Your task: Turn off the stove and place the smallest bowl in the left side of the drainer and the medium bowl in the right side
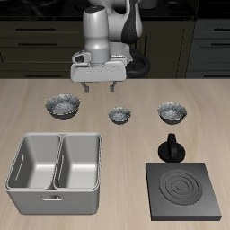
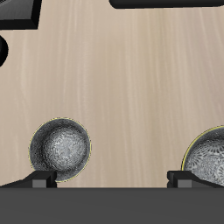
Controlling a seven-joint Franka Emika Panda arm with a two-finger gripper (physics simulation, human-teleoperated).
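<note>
The robot's two-finger pincer (image 1: 95, 86) hangs above the light wooden desk (image 1: 135, 135) toward its back, its fingers apart and holding nothing, over the gap between the widest glittery silver-grey metal bowl (image 1: 63, 107) and the smallest glittery silver-grey metal bowl (image 1: 119, 115). Three bowls stand in a rough row across the middle of the desk, well apart from each other: the widest one at one end, the smallest bowl in the middle, and the medium silver-grey bowl with a faint bluish sheen (image 1: 172, 112) at the other end. All three sit upright on the desk surface. The light grey metal rectangular drainer (image 1: 56, 184) with two side-by-side compartments lies nearer the desk's front edge, in front of the widest bowl; both compartments hold nothing. The flat black square stove (image 1: 184, 190) sits beside the drainer, also near the front edge, its concentric coil rings dark, with its black knob (image 1: 172, 148) just behind it, in front of the medium bowl. In the wrist view the smallest bowl (image 2: 60, 149) shows whole, while the widest bowl (image 2: 209, 157) is cut off at the edge.
</note>
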